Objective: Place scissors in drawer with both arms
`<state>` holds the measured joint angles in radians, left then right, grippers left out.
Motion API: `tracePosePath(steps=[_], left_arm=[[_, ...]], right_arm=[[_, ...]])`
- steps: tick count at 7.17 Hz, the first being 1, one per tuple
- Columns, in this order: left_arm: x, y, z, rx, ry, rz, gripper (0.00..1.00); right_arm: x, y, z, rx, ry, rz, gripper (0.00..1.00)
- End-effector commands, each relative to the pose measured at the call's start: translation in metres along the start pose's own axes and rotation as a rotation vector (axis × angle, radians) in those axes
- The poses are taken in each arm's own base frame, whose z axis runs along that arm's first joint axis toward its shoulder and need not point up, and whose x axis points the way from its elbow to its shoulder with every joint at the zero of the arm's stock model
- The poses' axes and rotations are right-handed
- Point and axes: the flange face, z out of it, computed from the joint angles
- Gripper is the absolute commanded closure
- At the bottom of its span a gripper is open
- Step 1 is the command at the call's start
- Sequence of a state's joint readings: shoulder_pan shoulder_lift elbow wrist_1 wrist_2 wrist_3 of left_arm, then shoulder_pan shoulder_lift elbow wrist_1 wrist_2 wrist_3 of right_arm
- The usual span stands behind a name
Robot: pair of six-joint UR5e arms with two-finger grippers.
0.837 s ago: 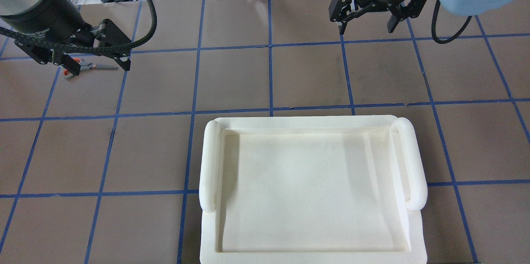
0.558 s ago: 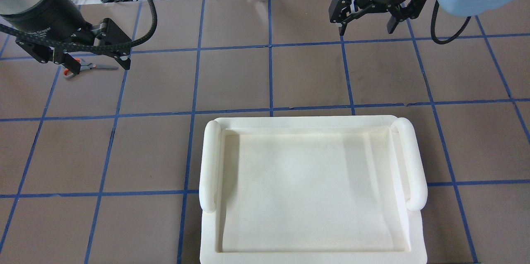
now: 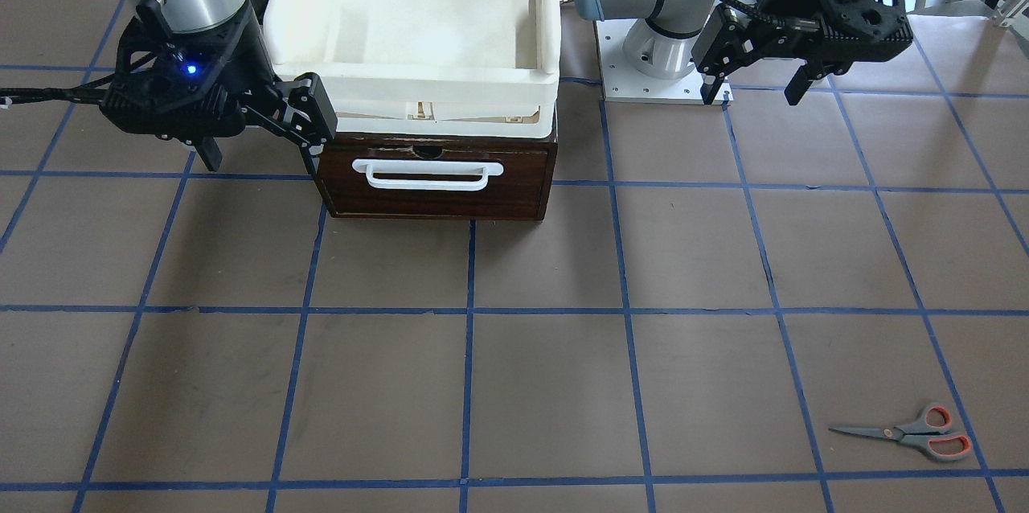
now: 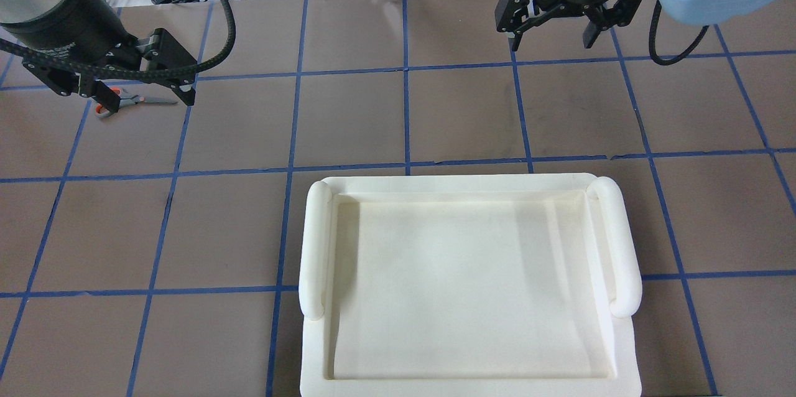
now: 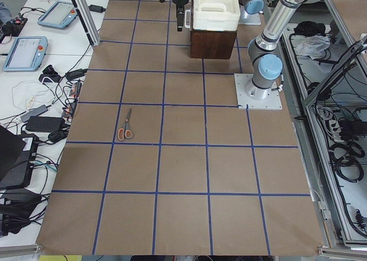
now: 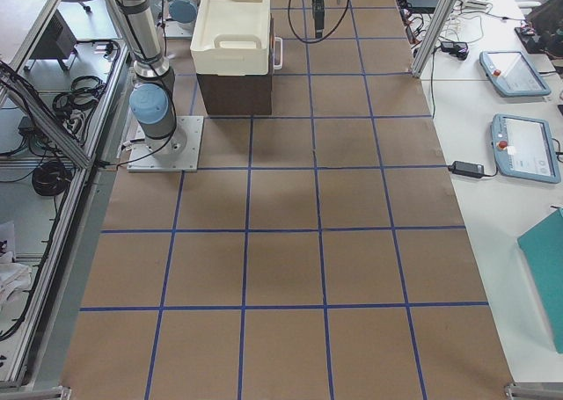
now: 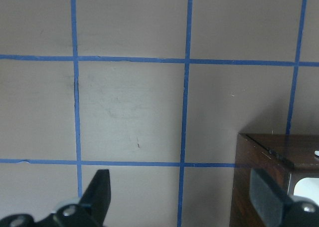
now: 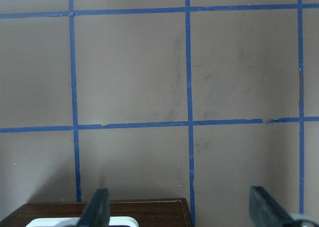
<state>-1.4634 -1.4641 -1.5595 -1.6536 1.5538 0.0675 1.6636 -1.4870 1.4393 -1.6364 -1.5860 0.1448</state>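
The scissors (image 3: 912, 434) lie flat on the brown table, far from the drawer, blades toward it; they also show in the overhead view (image 4: 143, 100) and the exterior left view (image 5: 125, 126). The dark brown drawer (image 3: 514, 191) is closed, its white bar handle (image 3: 426, 175) facing the open table. My left gripper (image 3: 752, 91) is open and empty, high beside the drawer; in the overhead view (image 4: 146, 97) it merely overlaps the scissors. My right gripper (image 3: 261, 163) is open and empty at the drawer's other side, also seen in the overhead view (image 4: 551, 43).
A cream-white plastic tray (image 3: 442, 87) sits on top of the drawer box and hides it in the overhead view (image 4: 435, 182). The left arm's base plate (image 3: 667, 87) stands beside the box. Blue tape lines grid the table.
Both arms have shifted only slightly. Both grippers stay open and the scissors have not moved.
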Motion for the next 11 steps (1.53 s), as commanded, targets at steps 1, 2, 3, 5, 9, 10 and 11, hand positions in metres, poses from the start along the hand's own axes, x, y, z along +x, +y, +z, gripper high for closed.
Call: tracePosePath(steps=[1, 2, 3, 5, 9, 10, 11], left_arm=[[0.0, -0.001, 0.002, -0.006, 0.006, 0.001, 0.0], [0.0, -0.002, 0.005, -0.012, 0.001, 0.004, 0.0], [-0.002, -0.003, 0.011, -0.029, -0.001, 0.001, 0.0], [-0.018, -0.004, 0.049, -0.054, -0.002, 0.048, 0.0], [-0.074, -0.045, 0.202, -0.152, -0.025, 0.036, 0.0], [-0.083, -0.065, 0.226, -0.124, -0.062, 0.038, 0.0], [-0.092, -0.084, 0.251, -0.098, -0.068, 0.101, 0.0]], right_arm=[[-0.001, 0.005, 0.003, -0.013, 0.003, 0.206, 0.0], [-0.002, 0.005, 0.021, -0.032, 0.009, 0.287, 0.0], [-0.002, 0.006, 0.026, -0.037, 0.015, 0.425, 0.0], [-0.013, 0.004, 0.044, -0.066, 0.052, 0.797, 0.0], [-0.071, 0.013, 0.086, -0.12, 0.123, 1.161, 0.0], [-0.1, 0.017, 0.116, -0.153, 0.167, 1.232, 0.0], [-0.122, 0.022, 0.14, -0.172, 0.206, 1.274, 0.0]])
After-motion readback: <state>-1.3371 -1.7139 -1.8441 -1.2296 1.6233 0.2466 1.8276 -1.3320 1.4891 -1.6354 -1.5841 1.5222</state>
